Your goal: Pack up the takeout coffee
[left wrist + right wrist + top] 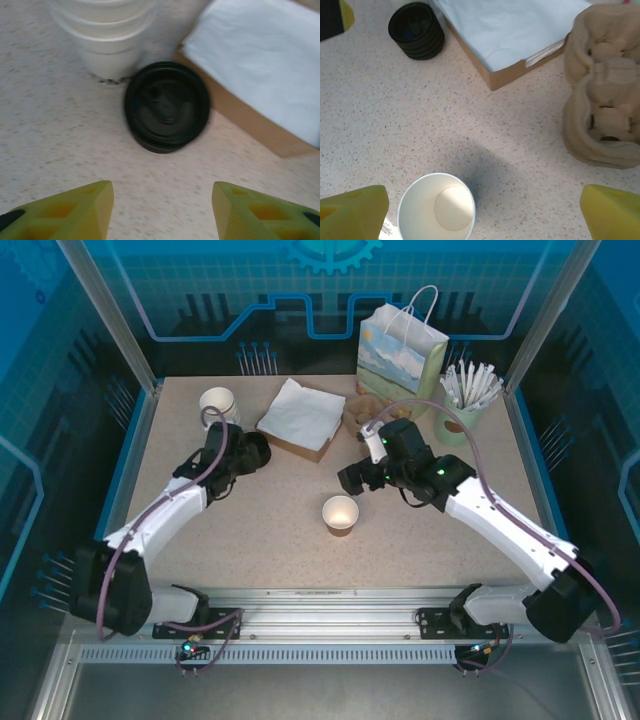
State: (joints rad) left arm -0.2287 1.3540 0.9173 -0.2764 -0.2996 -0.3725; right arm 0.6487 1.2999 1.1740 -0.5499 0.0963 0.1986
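Note:
A small brown paper cup [340, 514] stands upright near the table's middle front, its top open, white and empty inside, with no lid on it. From the right wrist, the cup [436, 207] sits just inside the left finger. My right gripper [352, 480] hovers above and behind it, open [482, 212]. A short stack of black lids [166, 106] rests on the table between the white cups and the napkin box. My left gripper [162, 210] is open and empty, a little short of the lids [416, 30]. In the top view it [250, 452] hangs over them.
A stack of white paper cups [217, 403] stands at the back left. A brown box of white napkins [300, 417] lies at the back centre, a pulp cup carrier [362, 412] beside it. The gift bag [400, 348] and a green cup of stirrers [465, 402] stand at the back right.

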